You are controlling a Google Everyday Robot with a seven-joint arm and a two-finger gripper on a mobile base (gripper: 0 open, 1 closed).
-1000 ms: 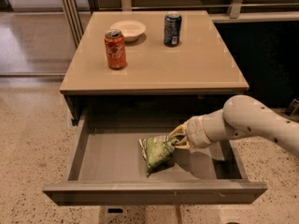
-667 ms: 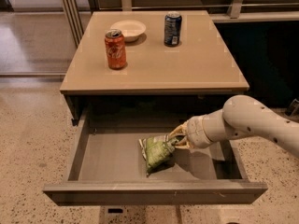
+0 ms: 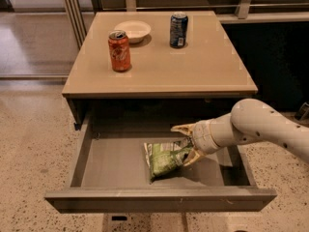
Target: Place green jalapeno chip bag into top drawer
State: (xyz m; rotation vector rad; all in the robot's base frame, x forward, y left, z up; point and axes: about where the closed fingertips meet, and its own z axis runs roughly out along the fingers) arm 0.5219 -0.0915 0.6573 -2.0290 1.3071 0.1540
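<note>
chip bag [image 3: 163, 159] in drawer [image 3: 159, 200], end effector [image 3: 182, 145] (alongside)

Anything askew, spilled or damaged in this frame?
Nothing spilled or damaged. The green jalapeno chip bag lies crumpled and slanted in the top drawer, the gripper at its right end. The orange can, blue can and bowl stand upright on the table.

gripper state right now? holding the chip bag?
Gripper: open, inside the top drawer, fingers either side of the green jalapeno chip bag, which lies on the drawer floor.
</note>
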